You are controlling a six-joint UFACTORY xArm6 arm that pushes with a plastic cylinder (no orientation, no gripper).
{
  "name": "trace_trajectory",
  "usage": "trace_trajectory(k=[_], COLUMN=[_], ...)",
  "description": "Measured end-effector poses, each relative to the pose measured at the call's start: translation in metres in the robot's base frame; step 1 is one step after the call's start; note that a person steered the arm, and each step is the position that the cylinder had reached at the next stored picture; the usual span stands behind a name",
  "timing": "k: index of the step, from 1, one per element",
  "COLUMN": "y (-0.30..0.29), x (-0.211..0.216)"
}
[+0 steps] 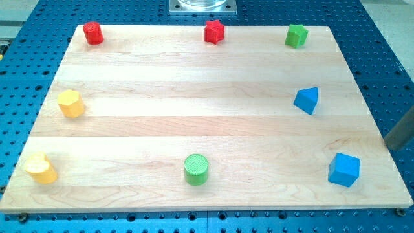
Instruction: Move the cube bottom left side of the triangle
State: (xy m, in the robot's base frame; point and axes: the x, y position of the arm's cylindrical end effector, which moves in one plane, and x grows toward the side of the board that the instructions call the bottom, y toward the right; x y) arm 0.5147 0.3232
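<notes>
Altogether two blue blocks: cube, triangle.

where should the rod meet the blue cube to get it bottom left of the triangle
No gripping here, only pushing. Set my tip against the blue cube's right face, low side, and push left and slightly up; its flat sides take a push well. The blue triangle sits above-left.

A dark grey straight rod, blurred.

Bare board lies between the blue cube and the blue triangle above it.
</notes>
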Motion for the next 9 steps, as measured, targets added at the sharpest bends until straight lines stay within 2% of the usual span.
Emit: trace_trajectory(k=[1,2,3,5,6,7,8,9], y=[-0.013,-0.072,-0.102,-0.102,-0.127,-0.121,-0.087,-0.035], x=[0.008,0.013,0.012,0.011,0.002,0.002,0.003,0.030])
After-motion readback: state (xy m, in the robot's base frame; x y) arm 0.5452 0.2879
